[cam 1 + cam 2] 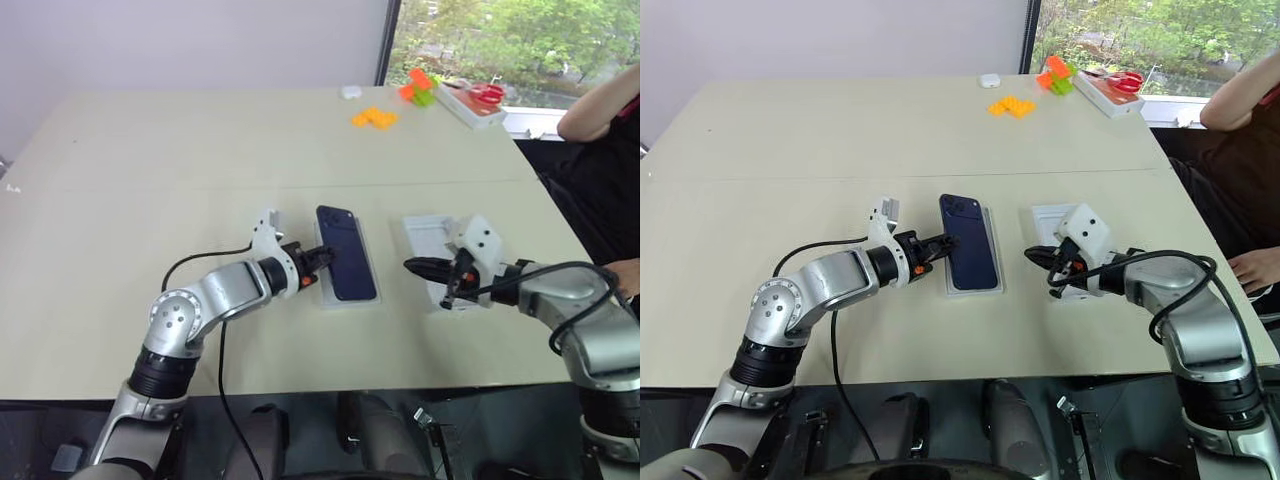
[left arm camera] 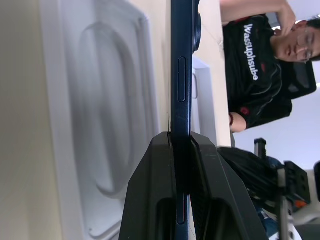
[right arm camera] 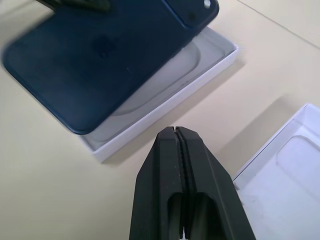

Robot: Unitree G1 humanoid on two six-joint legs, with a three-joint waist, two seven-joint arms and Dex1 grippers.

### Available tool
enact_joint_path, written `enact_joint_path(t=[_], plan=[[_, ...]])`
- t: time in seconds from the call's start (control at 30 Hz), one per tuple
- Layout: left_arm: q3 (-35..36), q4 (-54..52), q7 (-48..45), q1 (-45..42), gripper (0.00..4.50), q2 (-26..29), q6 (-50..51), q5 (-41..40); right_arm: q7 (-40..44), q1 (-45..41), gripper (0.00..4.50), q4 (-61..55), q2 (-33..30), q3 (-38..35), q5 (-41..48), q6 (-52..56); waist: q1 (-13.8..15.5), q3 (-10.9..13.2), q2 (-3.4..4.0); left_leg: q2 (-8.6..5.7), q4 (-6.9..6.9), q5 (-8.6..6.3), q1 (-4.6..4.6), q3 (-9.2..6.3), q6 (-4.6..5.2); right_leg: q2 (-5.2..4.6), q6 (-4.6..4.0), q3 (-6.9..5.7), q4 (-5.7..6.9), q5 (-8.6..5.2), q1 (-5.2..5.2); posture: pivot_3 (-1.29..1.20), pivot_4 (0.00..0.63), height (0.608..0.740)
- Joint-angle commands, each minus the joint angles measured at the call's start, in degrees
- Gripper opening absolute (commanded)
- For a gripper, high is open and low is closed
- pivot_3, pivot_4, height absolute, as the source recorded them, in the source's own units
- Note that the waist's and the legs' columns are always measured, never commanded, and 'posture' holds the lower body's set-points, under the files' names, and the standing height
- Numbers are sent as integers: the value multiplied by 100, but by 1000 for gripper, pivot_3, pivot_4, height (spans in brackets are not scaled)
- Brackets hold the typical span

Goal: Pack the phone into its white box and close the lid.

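Basically, left gripper (image 1: pixel 322 258) fingers were clamped on the phone (image 1: pixel 346 253) edge, holding it tilted over the white box (image 3: pixel 165 102) to lower it in. Right gripper (image 1: pixel 420 267) fingers were pressed together, empty, parked beside the lid (image 1: pixel 428 240) on the surface (image 1: pixel 200 150), likely freed for closing.

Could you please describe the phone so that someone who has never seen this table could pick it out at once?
Look at the near middle of the beige table, between the robot's two arms. The phone is the dark navy slab gripped at its edge by the left gripper, over a shallow white tray. The box and lid close by are white; the phone is dark.
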Motion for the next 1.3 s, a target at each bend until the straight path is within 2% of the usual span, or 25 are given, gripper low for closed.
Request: enact_joint_path(t=[0.03, 0.33, 0.73, 0.8, 0.83, 1.03, 1.07, 1.3], plan=[[77, -14, -110, -196, 82, -83, 96, 12, 65, 100, 0, -248, -166, -199, 257, -151, -1, 0, 0, 0, 0, 0, 0, 0, 0, 0, 0, 1, -1, 0, 0, 0, 150, 740], [119, 656, -302, -644, 82, -192, 524, 281, -89, 146, 0, -234, -271, -32, 286, -362, -1, 1, -1, -2, 0, 0, 2, -1, 0, 0, 1, 0, 0, -1, 1, 0, 150, 740], [326, 928, -423, -657, 82, -456, 746, 516, -209, 111, 0, -207, -334, 138, 265, -482, 6, 1, -1, -4, 1, 1, 1, -1, -1, -3, 1, 1, 1, 0, 1, 0, 150, 740], [364, 939, -424, -652, 930, -484, 790, 547, -223, 109, 0, -198, -342, 163, 255, -507, 5, 1, -1, -4, 1, 1, 1, -2, -1, -3, 1, 1, 1, 0, 1, 0, 150, 740], [380, 939, -426, -649, 1183, -493, 807, 556, -229, 107, 0, -195, -345, 169, 260, -512, 5, 1, -1, -4, 1, 1, 1, -2, -1, -3, 1, 1, 1, 0, 1, 0, 150, 740], [492, 798, -321, -613, 4146, -387, 948, 362, -257, 66, 0, -182, -353, 223, 276, -545, 3, 0, -1, -4, 1, 1, 1, -2, -1, -3, 1, 1, 2, 0, 1, 0, 150, 740], [512, 762, -286, -611, 4446, -351, 963, 282, -263, 55, 0, -176, -353, 236, 276, -548, -1, 0, -1, -4, 1, 1, 1, -2, -1, -3, 1, 1, 2, 0, 2, 0, 150, 740], [747, 338, 81, -531, 4446, 130, 995, -522, -270, -27, 0, -111, -356, 306, 255, -601, 0, 0, -1, 0, 1, 2, 5, -4, -3, -1, 1, 0, 8, 0, 2, 0, 150, 740]])
